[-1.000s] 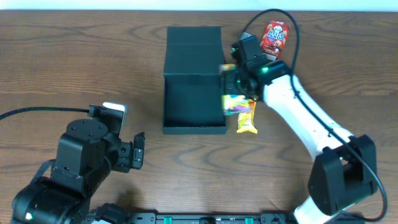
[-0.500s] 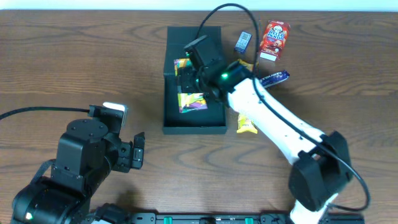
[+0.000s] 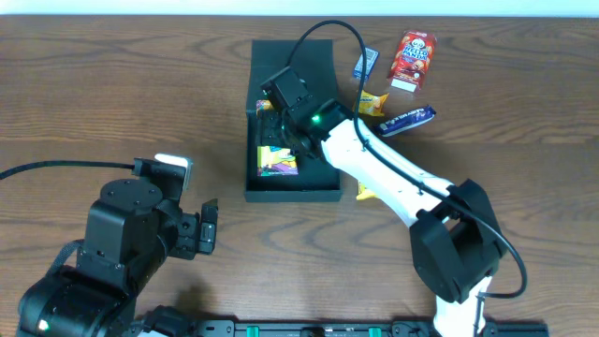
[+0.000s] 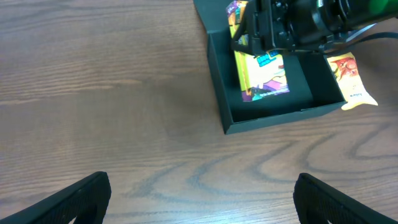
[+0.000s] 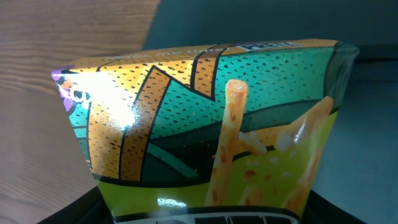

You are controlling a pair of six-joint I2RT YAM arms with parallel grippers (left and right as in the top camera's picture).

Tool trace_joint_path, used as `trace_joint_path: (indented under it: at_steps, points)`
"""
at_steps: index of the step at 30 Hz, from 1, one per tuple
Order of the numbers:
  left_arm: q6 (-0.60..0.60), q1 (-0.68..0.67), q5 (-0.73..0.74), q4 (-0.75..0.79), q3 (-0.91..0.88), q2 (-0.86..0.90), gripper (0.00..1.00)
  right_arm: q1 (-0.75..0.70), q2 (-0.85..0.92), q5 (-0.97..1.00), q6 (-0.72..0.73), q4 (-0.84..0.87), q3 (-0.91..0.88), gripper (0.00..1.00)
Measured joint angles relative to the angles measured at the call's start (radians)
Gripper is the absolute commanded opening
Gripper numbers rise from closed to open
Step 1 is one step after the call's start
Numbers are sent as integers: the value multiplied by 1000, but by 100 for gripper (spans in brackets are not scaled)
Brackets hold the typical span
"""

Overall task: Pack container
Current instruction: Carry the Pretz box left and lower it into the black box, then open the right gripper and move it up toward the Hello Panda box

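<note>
Evidently the placing step is under way: the right fingers reach down into the container and appear clenched across the middle of a snack packet, which is still held up over the tray's left part (the right wrist view is filled by its wrapper, so the grip itself is hard to see). Next, I judge, the packet needs letting go flat on the tray floor, then the arm must lift clear and go for the loose snacks to the right, such as the blue bar. The container rests on the table at its middle, open side up, its long axis running near to far, the lid flap laid back on the far side. The left fingers hang spread apart, empty.
</note>
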Motion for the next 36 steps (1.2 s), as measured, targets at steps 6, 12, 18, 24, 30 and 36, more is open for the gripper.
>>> trace_joint_path:
  at_steps: [6,12,18,24,30,36]
  points:
    - [0,0,0,0,0,0,95,21,16,0,16,0,0,86]
    - [0,0,0,0,0,0,95,19,18,0,13,-48,17,81]
    - [0,0,0,0,0,0,95,18,19,20,-23,-87,85,74]
    - [0,0,0,0,0,0,95,4,21,77,-71,-185,135,78]
    - [0,0,0,0,0,0,95,-108,21,102,-116,-283,231,80]
    - [0,0,0,0,0,0,95,-251,21,115,-175,-314,265,89]
